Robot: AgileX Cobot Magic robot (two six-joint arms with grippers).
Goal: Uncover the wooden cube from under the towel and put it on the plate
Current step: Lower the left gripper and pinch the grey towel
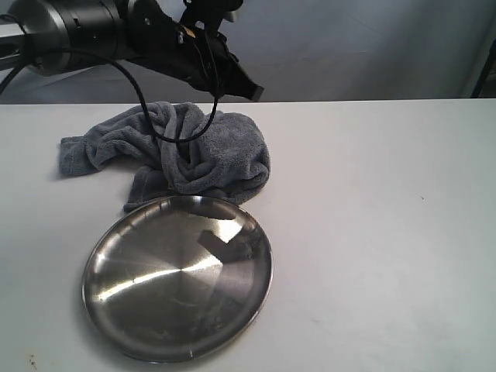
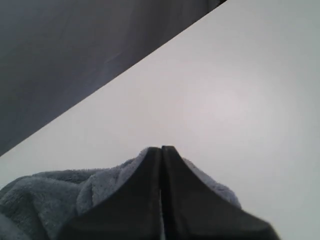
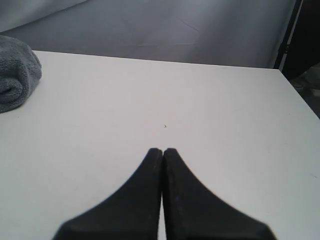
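You see a towel of fluffy grey-blue terry cloth, a plate of glossy, scuffed, mirror-like metal, and a smooth, matt white desk. The jaws look matt black.

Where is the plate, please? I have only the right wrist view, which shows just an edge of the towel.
Observer: The plate lies on the table, on the near side of the towel in the exterior view, its rim at the towel's edge.
Operator: Is the wooden cube visible?
Observer: No view shows it; the towel is heaped.
Operator: And the left gripper?
Observer: The left gripper is shut, above the towel.
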